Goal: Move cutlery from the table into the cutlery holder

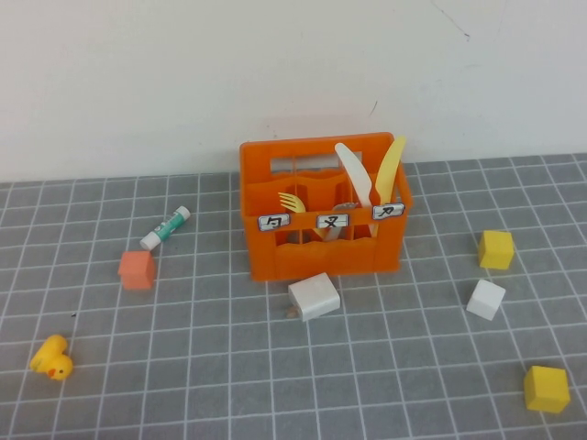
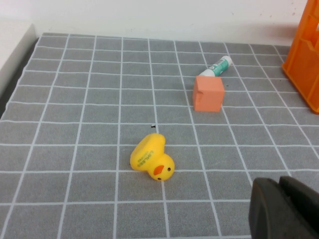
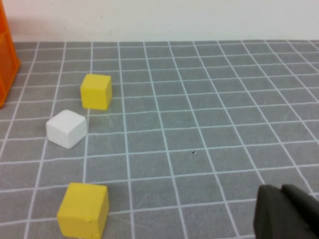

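While neither arm shows in the high view, each wrist view catches its own dark gripper well above the grey tiled bench: the left gripper is closed on nothing, well out from the orange plastic three-compartment crate on its left-hand side, and the right gripper is likewise closed and empty, well out on the crate's other side.

Nearest the left gripper lies a yellow rubber duck on its side; nearer the crate sit a salmon-pink cube and a white tube with a green label. Nearest the right gripper is a yellow cube, then a white cube and a second yellow cube towards the crate.

A pale yellow plastic fork already stands in the crate's left compartment; a white plastic knife and a yellow plastic knife stick up farther right. The grey fork I cannot pick out with certainty. A white block rests just before the crate's front.

No cutlery lies loose on the bench, so the likely fault is a gripper descending on a cube or toy mistaken for cutlery, or nudging the crate and tipping the knives.
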`<state>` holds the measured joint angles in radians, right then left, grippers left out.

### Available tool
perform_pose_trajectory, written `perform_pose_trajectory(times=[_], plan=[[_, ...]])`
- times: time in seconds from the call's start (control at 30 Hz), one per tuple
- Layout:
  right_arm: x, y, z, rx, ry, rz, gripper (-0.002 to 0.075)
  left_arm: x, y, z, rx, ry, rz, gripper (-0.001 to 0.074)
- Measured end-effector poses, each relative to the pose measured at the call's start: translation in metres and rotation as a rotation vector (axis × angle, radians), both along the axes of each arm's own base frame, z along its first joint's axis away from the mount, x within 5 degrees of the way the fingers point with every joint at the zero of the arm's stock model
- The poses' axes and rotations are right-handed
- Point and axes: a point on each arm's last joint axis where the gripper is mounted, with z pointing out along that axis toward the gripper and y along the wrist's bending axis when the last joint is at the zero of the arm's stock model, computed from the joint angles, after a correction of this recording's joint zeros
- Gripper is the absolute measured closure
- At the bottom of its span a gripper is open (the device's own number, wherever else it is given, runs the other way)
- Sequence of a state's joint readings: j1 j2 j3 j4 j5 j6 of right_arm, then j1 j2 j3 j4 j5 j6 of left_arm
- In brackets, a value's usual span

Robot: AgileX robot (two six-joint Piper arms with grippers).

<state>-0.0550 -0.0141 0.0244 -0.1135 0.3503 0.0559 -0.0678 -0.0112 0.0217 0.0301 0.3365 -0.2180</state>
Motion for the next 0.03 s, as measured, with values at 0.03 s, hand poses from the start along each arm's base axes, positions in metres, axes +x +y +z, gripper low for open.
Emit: perform_pose_trajectory(times=[0.03], plan=[[0.0, 0.0, 0.0, 0.0, 0.0, 0.0, 0.0727, 0.0, 0.0, 0.0, 0.0, 0.0, 0.0, 0.0736]])
